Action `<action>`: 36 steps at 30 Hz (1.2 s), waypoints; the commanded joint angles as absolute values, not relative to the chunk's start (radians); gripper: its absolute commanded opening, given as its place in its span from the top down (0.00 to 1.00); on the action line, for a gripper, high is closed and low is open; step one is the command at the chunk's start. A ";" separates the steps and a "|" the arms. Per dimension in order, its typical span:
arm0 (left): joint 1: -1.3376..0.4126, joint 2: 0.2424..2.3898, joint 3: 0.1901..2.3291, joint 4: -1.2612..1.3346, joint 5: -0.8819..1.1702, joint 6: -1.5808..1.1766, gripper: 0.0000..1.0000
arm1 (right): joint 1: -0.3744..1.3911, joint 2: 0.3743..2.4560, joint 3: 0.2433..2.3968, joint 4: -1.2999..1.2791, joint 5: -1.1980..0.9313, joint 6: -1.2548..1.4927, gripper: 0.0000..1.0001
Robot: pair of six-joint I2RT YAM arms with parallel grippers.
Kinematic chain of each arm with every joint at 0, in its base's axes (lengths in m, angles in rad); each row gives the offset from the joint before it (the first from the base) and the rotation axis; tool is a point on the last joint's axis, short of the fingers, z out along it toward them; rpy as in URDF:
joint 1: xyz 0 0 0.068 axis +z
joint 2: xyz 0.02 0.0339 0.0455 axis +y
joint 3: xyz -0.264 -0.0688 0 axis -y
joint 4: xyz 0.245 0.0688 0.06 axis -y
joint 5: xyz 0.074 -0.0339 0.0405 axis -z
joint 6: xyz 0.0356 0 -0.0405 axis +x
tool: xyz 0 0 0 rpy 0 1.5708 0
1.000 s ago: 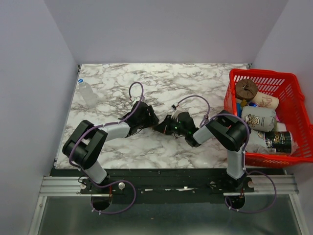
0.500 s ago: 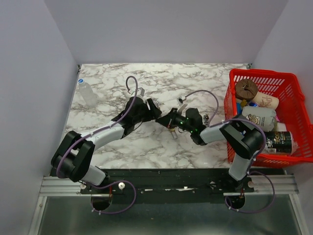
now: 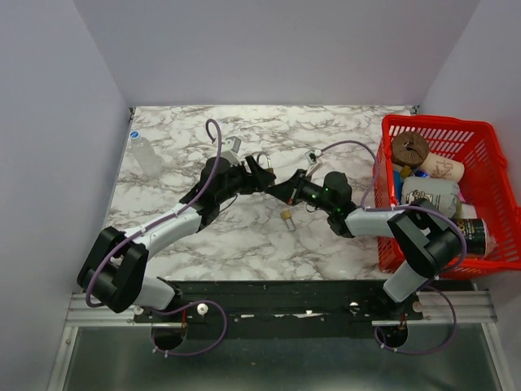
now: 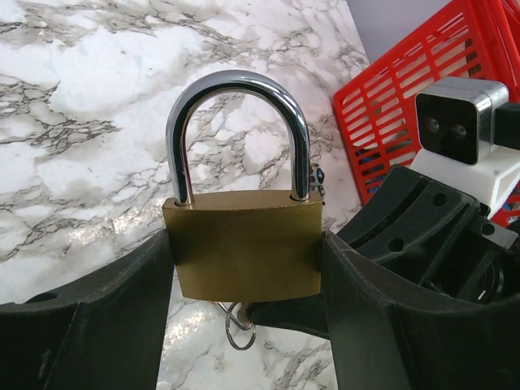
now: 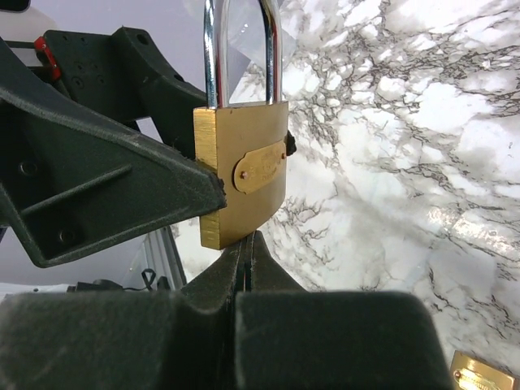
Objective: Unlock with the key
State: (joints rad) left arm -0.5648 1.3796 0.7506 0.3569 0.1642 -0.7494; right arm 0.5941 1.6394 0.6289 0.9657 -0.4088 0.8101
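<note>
Marble bench [image 3: 342, 130]: both arms have risen above its mid-surface. Red basket [image 3: 488, 134]: untouched, at your right. Left pincer [image 3: 259, 174]: spread wide, clamping the brass padlock [image 4: 242, 252] aloft. Right pincer [image 5: 248, 260]: pressed together under the keyhole, apparently on the hidden key. Shackle [image 4: 240, 97]: seated, so you have yet to turn. Key ring [image 4: 237, 331]: dangling below.

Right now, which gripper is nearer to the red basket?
Right. The right gripper, shut on the key below the padlock, lies between padlock and red basket; the left gripper clamps the padlock from the other side, farther away.
</note>
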 commanded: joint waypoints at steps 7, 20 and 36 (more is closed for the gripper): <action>-0.597 1.341 0.707 0.333 0.396 -0.730 1.00 | 0.520 1.578 0.664 1.172 -0.376 0.850 0.99; -0.597 1.324 0.722 0.289 0.376 -0.701 1.00 | 0.512 1.533 0.677 1.069 -0.429 0.773 0.98; -0.580 1.250 0.781 0.084 0.267 -0.505 1.00 | 0.511 1.187 0.601 0.518 -0.431 0.500 0.30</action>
State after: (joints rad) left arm -0.5762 1.3170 0.7544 0.0868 0.2199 -0.6231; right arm 0.5137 1.2446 0.5312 0.7357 -0.4538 0.6193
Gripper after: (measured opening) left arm 0.722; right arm 0.679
